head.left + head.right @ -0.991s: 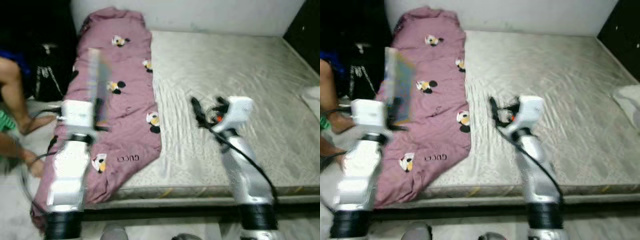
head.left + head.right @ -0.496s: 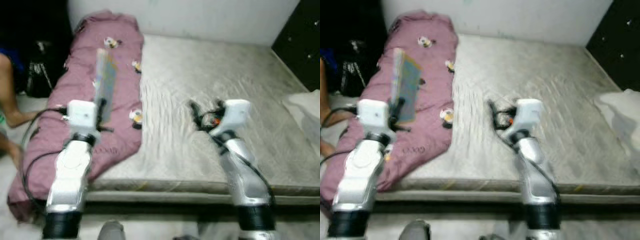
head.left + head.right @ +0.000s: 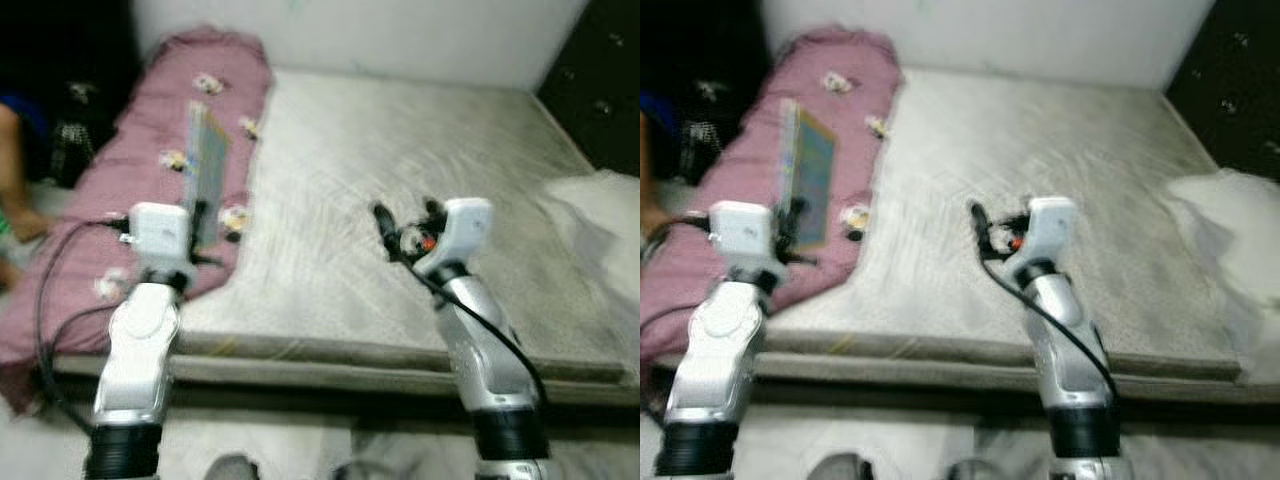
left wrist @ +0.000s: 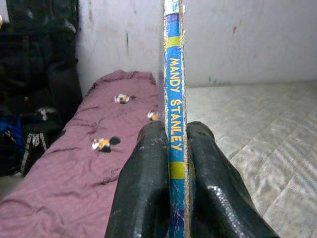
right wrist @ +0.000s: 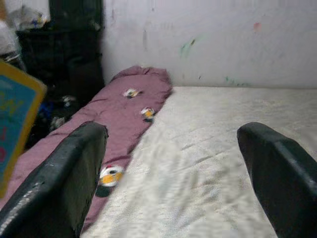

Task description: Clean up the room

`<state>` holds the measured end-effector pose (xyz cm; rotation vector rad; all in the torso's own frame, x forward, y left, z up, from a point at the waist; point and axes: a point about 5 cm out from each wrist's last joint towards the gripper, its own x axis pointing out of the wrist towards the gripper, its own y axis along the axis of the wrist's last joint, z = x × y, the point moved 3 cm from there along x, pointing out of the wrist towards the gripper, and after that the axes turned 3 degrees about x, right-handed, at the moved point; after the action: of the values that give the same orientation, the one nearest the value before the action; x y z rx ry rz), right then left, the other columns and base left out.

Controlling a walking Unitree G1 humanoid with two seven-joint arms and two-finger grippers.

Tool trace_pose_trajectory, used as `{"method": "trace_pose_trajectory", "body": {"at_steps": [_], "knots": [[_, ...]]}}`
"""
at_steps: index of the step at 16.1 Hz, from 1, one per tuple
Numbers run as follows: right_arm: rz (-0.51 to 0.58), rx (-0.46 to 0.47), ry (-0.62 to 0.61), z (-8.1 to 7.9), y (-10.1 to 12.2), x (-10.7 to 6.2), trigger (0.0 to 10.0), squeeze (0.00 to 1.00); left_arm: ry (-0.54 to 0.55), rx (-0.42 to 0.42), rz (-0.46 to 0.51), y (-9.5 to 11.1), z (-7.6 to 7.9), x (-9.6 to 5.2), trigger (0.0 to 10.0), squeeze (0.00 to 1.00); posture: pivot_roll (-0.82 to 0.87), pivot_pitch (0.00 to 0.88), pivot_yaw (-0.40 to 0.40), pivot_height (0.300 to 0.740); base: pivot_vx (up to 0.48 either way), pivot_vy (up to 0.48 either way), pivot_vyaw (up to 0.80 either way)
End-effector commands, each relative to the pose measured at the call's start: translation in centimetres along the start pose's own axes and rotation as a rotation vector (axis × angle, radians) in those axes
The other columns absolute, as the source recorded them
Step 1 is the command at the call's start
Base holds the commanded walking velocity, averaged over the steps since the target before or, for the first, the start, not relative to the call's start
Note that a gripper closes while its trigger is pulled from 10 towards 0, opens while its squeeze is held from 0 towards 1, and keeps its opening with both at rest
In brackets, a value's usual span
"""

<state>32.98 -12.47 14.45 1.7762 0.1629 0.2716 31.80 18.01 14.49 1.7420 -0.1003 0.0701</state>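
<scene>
Bedroom with a pale wall [image 4: 257, 39] behind, seen from head height and blurred as if mid-step. Filling the middle, a wide bare mattress [image 3: 400, 170], grey-white and wrinkled, its near edge running across just ahead of both arms. Along the mattress's left side, a long pink quilt [image 3: 150, 130] printed with small cartoon figures, spilling over the left edge. Beyond the quilt, dark bags [image 4: 29, 124] in shadow against the wall, and part of a person's leg [image 3: 12, 165] at the far left. At the mattress's right edge, a pale bundle of cloth [image 3: 1230, 225], cut off by the frame.

Above the quilt's near end, left gripper [image 4: 171, 148] clenched on a thin children's book [image 3: 205, 165], held upright on edge, spine toward the wrist camera and long axis rising away from the fingers; spine lettering reads MANDY STANLEY. Book already in the jaws, so no reach needed; the coming move probably turns on where to set it down, and no shelf or box recognisable.

Over the mattress's middle, right gripper [image 5: 168, 163] released, fingers spread wide, holding nothing.

Hard to make out: the cover art, the floor, anything past the dark cabinet [image 3: 600, 70] at the right.
</scene>
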Motion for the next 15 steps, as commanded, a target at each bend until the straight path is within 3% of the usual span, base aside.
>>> {"method": "trace_pose_trajectory", "body": {"at_steps": [1,9,15], "knots": [[0.005,-0.013,-0.03,0.86,0.25,-0.22,10.0,0.0,-0.012,0.0,0.058,1.38,0.46,0.3,10.0,0.0,0.02,0.0,-0.062,0.74,0.0,0.0,0.0],[0.002,-0.016,-0.045,1.17,0.29,-0.26,10.0,0.0,-0.056,-0.056,0.1,2.03,0.99,0.25,10.0,0.0,0.01,0.0,-0.065,0.74,0.0,0.0,0.0],[0.002,-0.019,-0.048,1.25,0.33,-0.3,10.0,0.0,-0.077,-0.079,0.11,2.16,1.19,0.01,10.0,0.0,0.01,0.0,-0.067,0.74,0.385,0.0,0.0]]}}
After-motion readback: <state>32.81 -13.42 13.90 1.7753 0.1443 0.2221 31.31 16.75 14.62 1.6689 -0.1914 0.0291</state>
